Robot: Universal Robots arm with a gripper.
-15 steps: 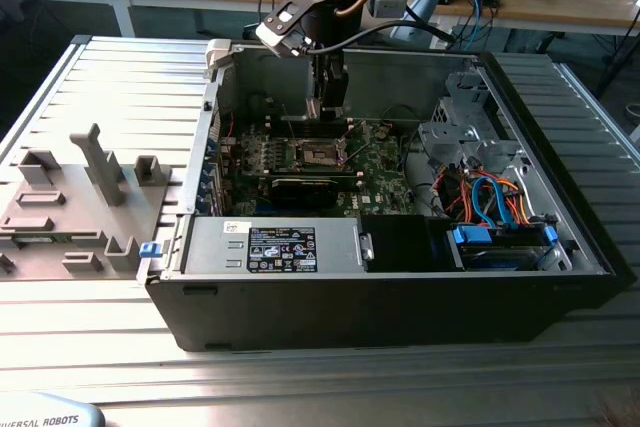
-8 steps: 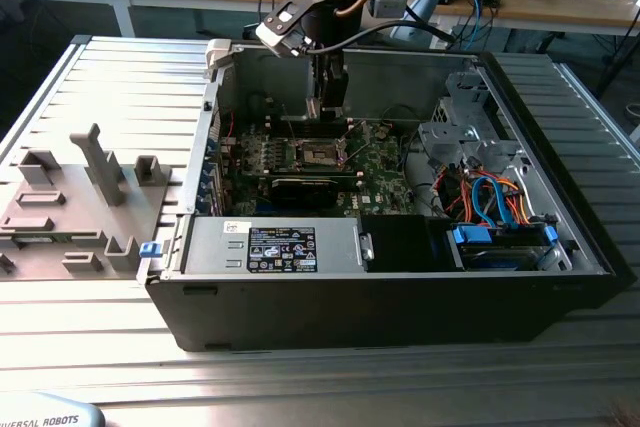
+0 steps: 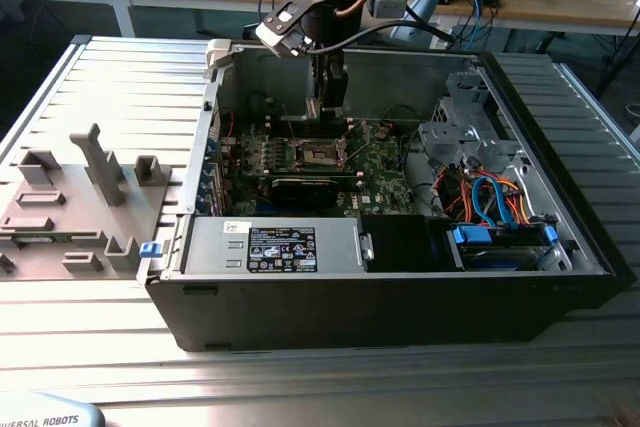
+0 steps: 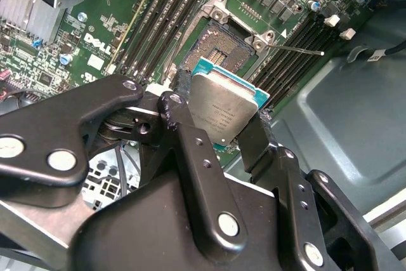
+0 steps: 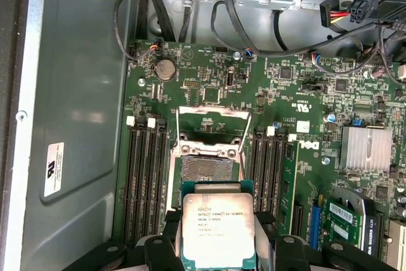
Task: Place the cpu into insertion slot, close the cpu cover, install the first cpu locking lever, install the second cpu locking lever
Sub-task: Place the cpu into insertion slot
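My gripper is shut on the cpu, a flat square chip with a silver top and green edge, pinched by two opposite edges. In the first wrist view the cpu hangs above the green board, just short of the insertion slot, whose dark recess lies bare. The cpu cover stands swung up and open at the slot's far side. A thin lever rod sticks out beside the insertion slot. In the exterior view the gripper hovers inside the open computer case above the slot.
Long memory slots flank the socket on both sides. A finned heatsink and an expansion card lie nearby. Cables cross above the board. The case's metal wall stands close. A grey fixture sits at the exterior view's left.
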